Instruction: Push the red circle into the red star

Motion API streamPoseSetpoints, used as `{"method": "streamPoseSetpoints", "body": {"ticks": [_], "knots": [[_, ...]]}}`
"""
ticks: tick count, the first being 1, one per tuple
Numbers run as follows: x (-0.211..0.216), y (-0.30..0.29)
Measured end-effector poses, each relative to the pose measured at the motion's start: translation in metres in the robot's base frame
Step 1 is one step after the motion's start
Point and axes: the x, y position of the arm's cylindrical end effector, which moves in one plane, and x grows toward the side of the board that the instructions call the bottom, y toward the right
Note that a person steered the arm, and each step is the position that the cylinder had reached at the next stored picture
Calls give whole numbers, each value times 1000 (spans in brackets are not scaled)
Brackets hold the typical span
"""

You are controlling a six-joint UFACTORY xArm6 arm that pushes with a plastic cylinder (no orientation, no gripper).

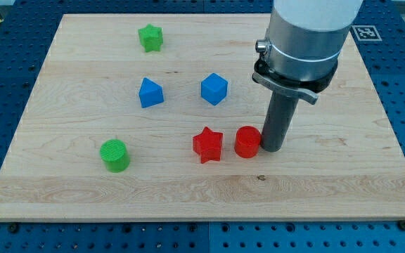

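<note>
The red circle (pixel 247 142) sits on the wooden board a little below the view's middle. The red star (pixel 207 144) lies just to its left, with a small gap between them. My tip (pixel 271 147) stands right against the red circle's right side, touching it or nearly so. The rod rises from there to the grey arm body at the view's top right.
A blue cube (pixel 214 88) and a blue triangular block (pixel 150 93) lie above the red blocks. A green star (pixel 150 37) is near the view's top. A green circle (pixel 114 154) is at the lower left. The wooden board (pixel 329 190) rests on a blue perforated table.
</note>
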Motion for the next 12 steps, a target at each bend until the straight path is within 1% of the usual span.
{"method": "streamPoseSetpoints", "body": {"ticks": [1,3,4,9,10,11,12], "knots": [[0,0],[-27,1],[-30,1],[-23,1],[-20,1],[-5,-1],[-6,-2]]}}
